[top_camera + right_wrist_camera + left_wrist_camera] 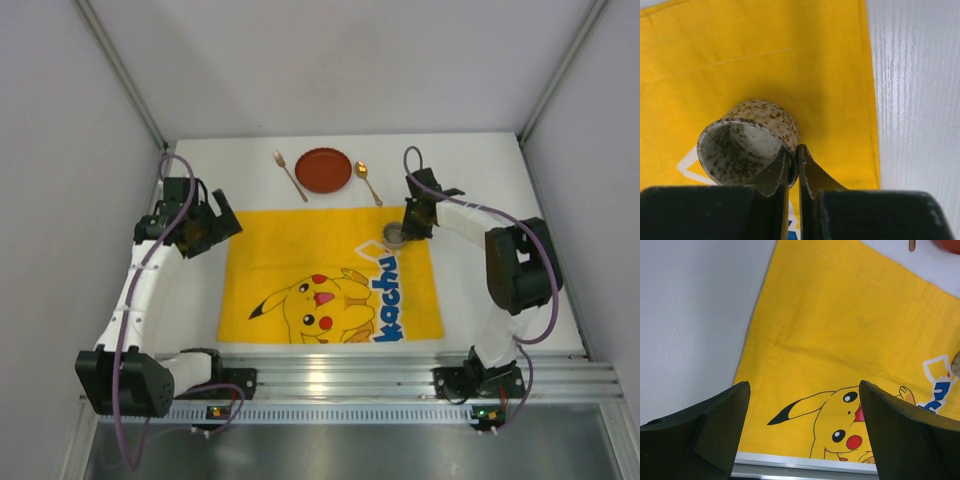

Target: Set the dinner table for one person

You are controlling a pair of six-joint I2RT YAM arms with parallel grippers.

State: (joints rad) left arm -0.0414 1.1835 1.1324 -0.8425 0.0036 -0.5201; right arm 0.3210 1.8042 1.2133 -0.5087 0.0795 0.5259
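A speckled cream cup (747, 142) is held by its rim in my right gripper (794, 162), one finger inside and one outside, over the right part of the yellow cartoon mat (300, 245); it shows in the top view (395, 236) too. On the white dinner table (470, 170) behind the mat lie a fork (290, 175), a red-brown plate (323, 169) and a gold spoon (368, 182). My left gripper (225, 225) is open and empty above the mat's left edge (752, 340).
A ribbed aluminium rail (400, 375) runs along the table's near edge. White walls enclose the table on the left, right and back. The mat's cartoon figure (840, 420) lies to the right of my left gripper.
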